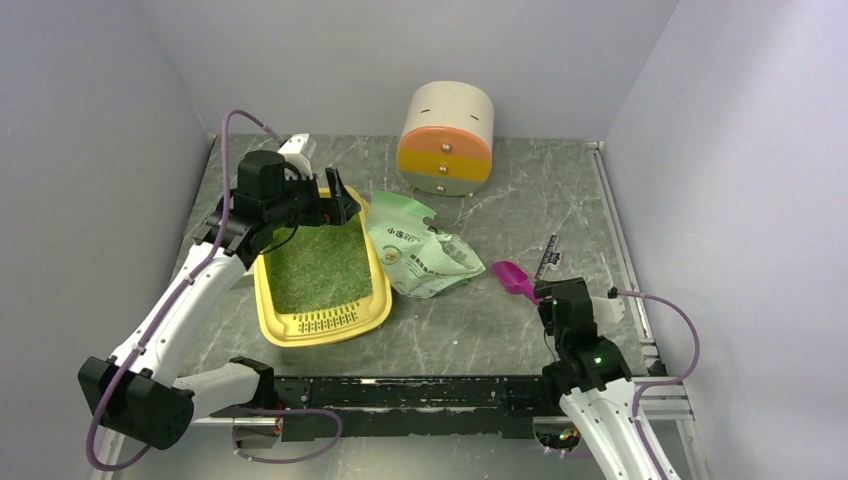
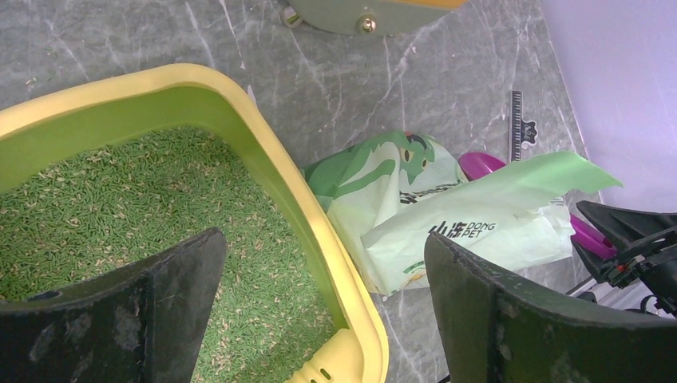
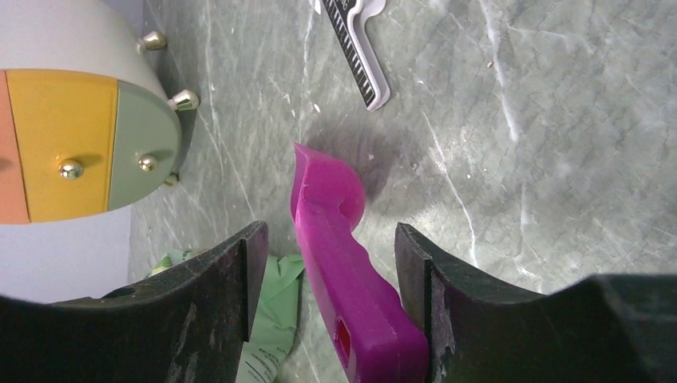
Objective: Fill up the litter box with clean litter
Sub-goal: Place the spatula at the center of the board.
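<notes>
The yellow litter box [image 1: 377, 283] lies at the left, its grille end nearest me, holding a layer of greenish clean litter [image 1: 315, 262]. My left gripper [image 1: 336, 205] hangs open and empty over the box's far right corner. In the left wrist view its jaws [image 2: 323, 241] straddle the box's right rim [image 2: 307, 199], with litter [image 2: 120, 207] under the left finger. My right gripper [image 1: 543, 296] is open, low at the table. The magenta scoop [image 3: 339, 263] has its handle between the jaws, against the right finger, with a gap on the left. The scoop also shows in the top view [image 1: 512, 277].
The pale green litter bag [image 1: 420, 250] lies crumpled between box and scoop, also visible in both wrist views [image 2: 447, 223] [image 3: 275, 319]. The round drawer cabinet [image 1: 447, 140] stands at the back. A black-and-white ruler [image 1: 547, 258] lies beyond the scoop. Walls enclose three sides.
</notes>
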`<action>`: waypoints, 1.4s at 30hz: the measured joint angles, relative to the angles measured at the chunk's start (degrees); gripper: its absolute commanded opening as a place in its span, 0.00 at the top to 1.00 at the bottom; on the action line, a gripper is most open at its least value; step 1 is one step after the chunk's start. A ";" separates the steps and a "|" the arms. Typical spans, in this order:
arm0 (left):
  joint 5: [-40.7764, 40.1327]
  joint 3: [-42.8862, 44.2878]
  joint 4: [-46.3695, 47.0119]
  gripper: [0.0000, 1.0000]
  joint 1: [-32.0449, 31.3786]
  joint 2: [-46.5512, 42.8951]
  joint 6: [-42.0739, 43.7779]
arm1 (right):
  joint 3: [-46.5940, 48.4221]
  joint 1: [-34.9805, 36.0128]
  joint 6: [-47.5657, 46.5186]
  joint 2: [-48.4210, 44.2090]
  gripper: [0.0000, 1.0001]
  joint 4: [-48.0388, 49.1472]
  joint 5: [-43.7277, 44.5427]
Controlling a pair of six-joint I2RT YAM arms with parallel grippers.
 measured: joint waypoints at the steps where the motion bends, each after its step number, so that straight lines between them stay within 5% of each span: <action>1: 0.02 0.00 0.00 0.01 0.00 0.09 0.00 | 0.20 0.00 -0.15 0.11 0.37 -0.22 0.04; 16: 1.05 -0.13 0.02 0.01 0.00 0.35 0.00 | 0.04 -0.02 -5.40 6.16 0.35 2.67 -4.39; 31: 2.32 -0.13 0.04 0.01 0.00 1.79 -0.02 | 1.40 -0.02 -8.70 10.51 0.11 2.19 -4.39; 42: 3.43 -0.13 0.35 0.01 0.00 1.81 0.00 | 4.33 -0.02 -10.38 10.23 0.03 -0.61 -4.02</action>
